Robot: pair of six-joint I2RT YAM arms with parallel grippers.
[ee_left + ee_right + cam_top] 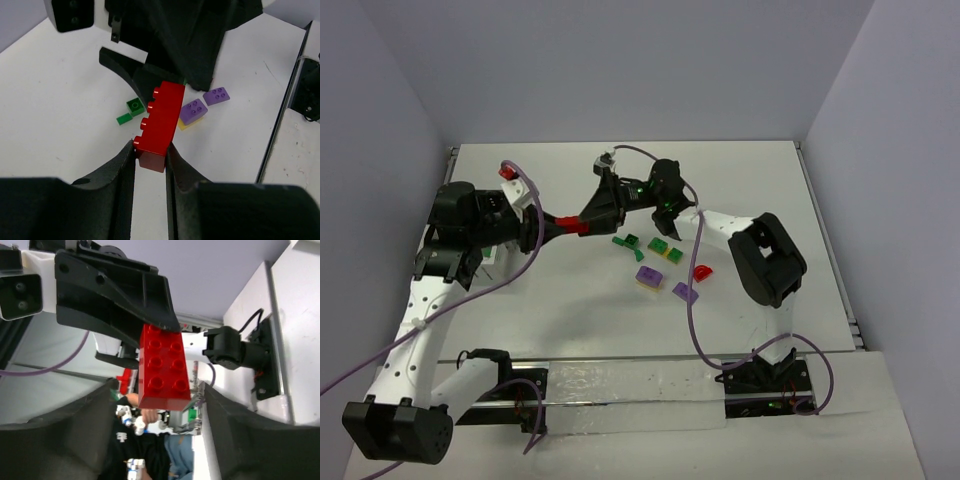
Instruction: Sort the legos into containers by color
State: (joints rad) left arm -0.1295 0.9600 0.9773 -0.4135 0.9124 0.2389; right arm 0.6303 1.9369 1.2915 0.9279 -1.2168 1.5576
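A long red lego brick [160, 125] hangs in the air over the table, and my left gripper [150, 152] is shut on its near end. In the top view that red brick [578, 226] sits between the two grippers. My right gripper [157, 390] stands open around the brick's other end [164, 367], with a gap on each side. Loose legos lie below: a green one [628, 242], a green and yellow pair [667, 250], a purple one on yellow [649, 276], a purple one [685, 292] and a red half-round [703, 272]. A white container is mostly hidden under my left arm.
A small red cable plug on my left arm shows at the back left of the white table [750, 180]. My left arm's body [470, 225] covers the table's left side. Purple cables [695, 320] trail across the middle.
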